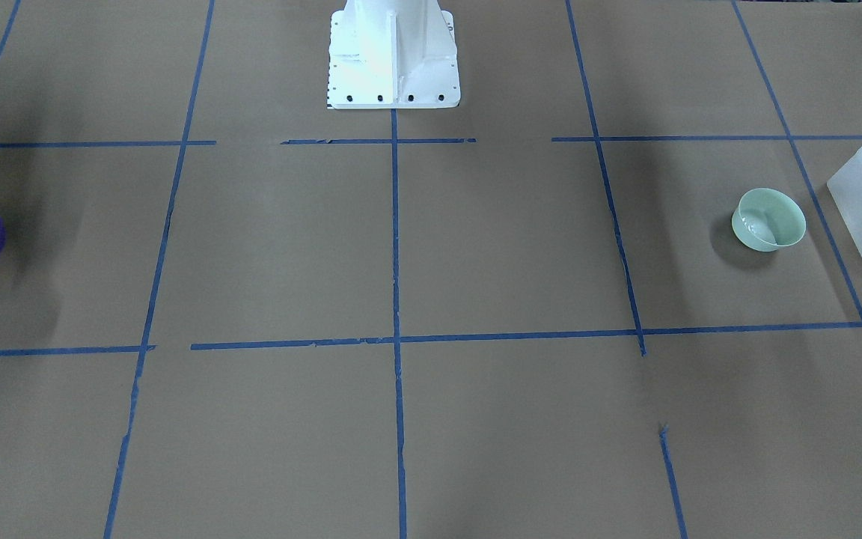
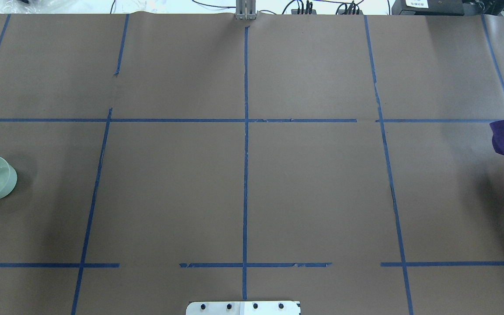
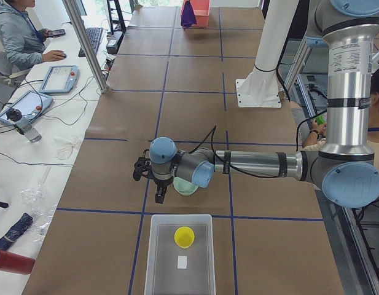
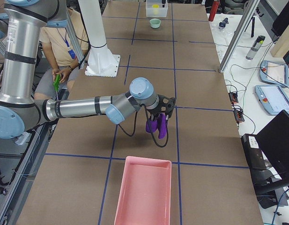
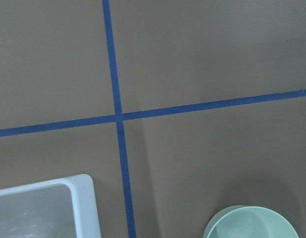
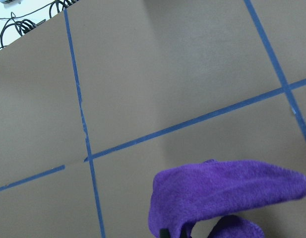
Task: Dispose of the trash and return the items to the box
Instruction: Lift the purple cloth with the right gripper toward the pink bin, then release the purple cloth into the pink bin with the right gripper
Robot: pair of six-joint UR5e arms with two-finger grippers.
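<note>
Well, the yellow cup sits inside the box, close to the box wall that faces the green bowl; a small white thing lies in the box beside it. I think the cup is light and stiff, with smooth sides that could slip; if I had to lift it, I would pinch its rim, one finger in and one out, and not squeeze hard.

My left claw hangs over the desk just outside the box, close to the bowl; I cannot tell how wide it is, and I see nothing in it. The bowl stands on the desk just beside the box; it looks hard and smooth, and it may break if dropped, so I would take it by the rim too.

My right claw is far from the box, at the other end of the desk; it is pinched tight on a purple cloth, which is soft and floppy and hangs down; a pink tray lies near it.
</note>
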